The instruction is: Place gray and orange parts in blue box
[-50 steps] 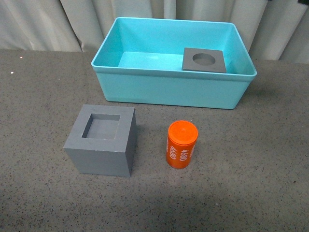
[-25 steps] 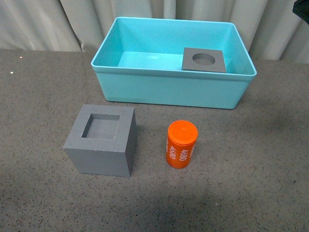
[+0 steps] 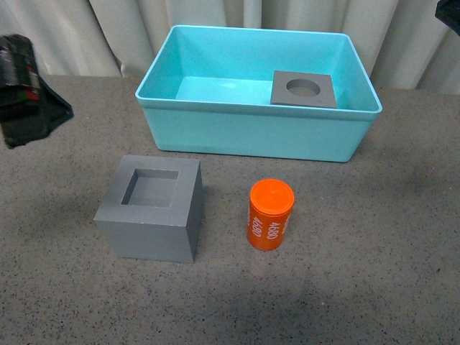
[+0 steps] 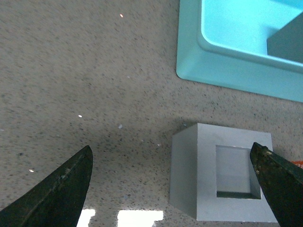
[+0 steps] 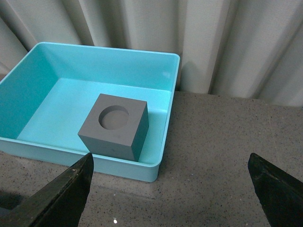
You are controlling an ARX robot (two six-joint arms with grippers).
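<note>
A gray cube with a square recess (image 3: 151,208) sits on the table in front of the blue box (image 3: 251,133). To its right stands the orange cylinder (image 3: 271,214), upright, with white digits on its side. A second gray cube, with a round recess (image 3: 304,90), rests inside the box at its right end. My left gripper (image 3: 29,90) hangs open at the far left, above the table. In the left wrist view it (image 4: 171,149) is high over the square-recess cube (image 4: 227,177). My right gripper (image 5: 170,158) is open over bare table beside the box (image 5: 163,172), with nothing between its fingers.
The table top is dark speckled gray. A pale pleated curtain (image 3: 86,36) hangs behind the box. A dark bit of the right arm (image 3: 449,14) shows at the top right corner of the front view.
The left arm has come into the front view at the left edge. Both cubes, the cylinder and the box have not moved.
</note>
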